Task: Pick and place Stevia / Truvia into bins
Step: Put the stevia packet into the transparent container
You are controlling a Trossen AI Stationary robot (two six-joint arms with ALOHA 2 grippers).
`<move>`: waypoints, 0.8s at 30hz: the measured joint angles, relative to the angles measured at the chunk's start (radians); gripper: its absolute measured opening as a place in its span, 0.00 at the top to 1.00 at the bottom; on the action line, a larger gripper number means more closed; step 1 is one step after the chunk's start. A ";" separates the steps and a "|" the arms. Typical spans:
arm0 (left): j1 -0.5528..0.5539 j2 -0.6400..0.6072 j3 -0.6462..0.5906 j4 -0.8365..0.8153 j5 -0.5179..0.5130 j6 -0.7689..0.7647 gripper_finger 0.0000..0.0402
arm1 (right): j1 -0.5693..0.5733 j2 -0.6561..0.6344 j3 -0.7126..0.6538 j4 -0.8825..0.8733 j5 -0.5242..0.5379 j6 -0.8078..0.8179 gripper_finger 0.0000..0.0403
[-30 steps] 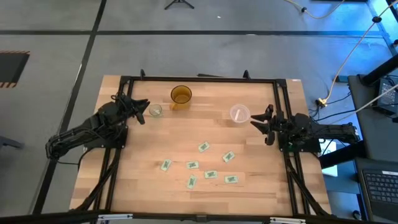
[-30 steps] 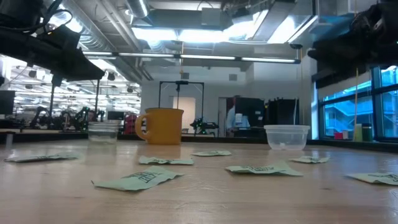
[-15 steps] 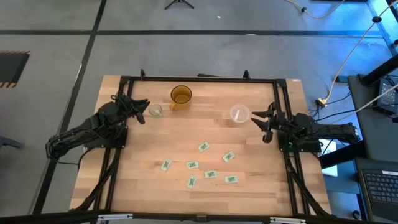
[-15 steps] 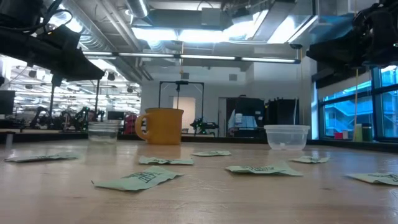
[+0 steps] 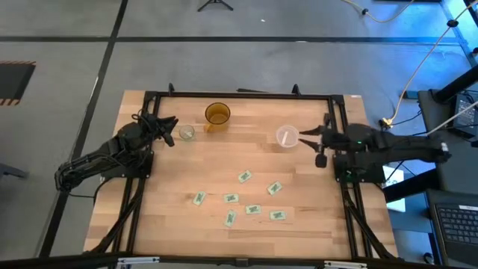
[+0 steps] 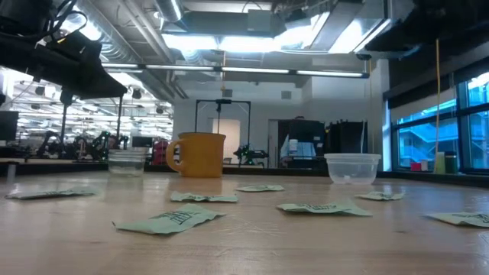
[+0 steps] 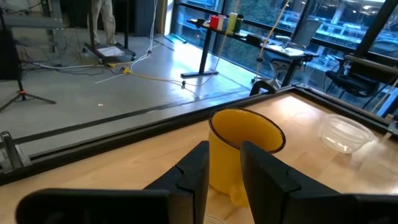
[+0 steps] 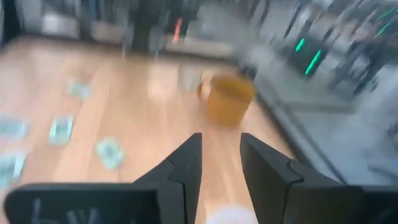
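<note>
Several white-and-green Stevia packets (image 5: pixel 245 177) lie flat on the near half of the wooden table, also seen in the low view (image 6: pixel 170 219) and the right wrist view (image 8: pixel 111 152). The small glass cup (image 5: pixel 187 133) stands far-left. The wide clear plastic cup (image 5: pixel 287 137) stands far-right. My left gripper (image 5: pixel 170 128) is open, just left of the glass cup. My right gripper (image 5: pixel 308 139) is open and raised, just right of the plastic cup, its fingers pointing toward the table's left. Neither gripper holds anything.
An amber-brown mug (image 5: pixel 217 115) stands at the far edge between the two clear cups, and shows ahead of the fingers in the left wrist view (image 7: pixel 244 149) and the right wrist view (image 8: pixel 229 99). A dark frame (image 5: pixel 239 95) borders the table. Bare wood lies mid-table.
My right arm has turned its gripper and closed it a little, beside the wide plastic cup; in the low view it has lifted to the picture's top. The left arm, the cups and the packets have stayed where they were.
</note>
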 joint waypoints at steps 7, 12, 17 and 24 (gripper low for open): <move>0.000 0.000 0.000 -0.002 0.000 0.000 0.79 | 0.092 0.367 0.238 -0.306 -0.073 -0.153 0.72; 0.000 0.000 0.000 -0.002 0.001 0.000 0.79 | 0.177 0.587 0.305 -0.347 -0.106 -0.264 0.72; 0.000 0.000 0.000 -0.003 0.001 0.000 0.79 | 0.260 0.759 0.314 -0.346 -0.130 -0.269 0.72; 0.000 0.000 0.000 -0.003 0.000 0.000 0.79 | 0.350 0.935 0.314 -0.270 -0.115 -0.317 0.72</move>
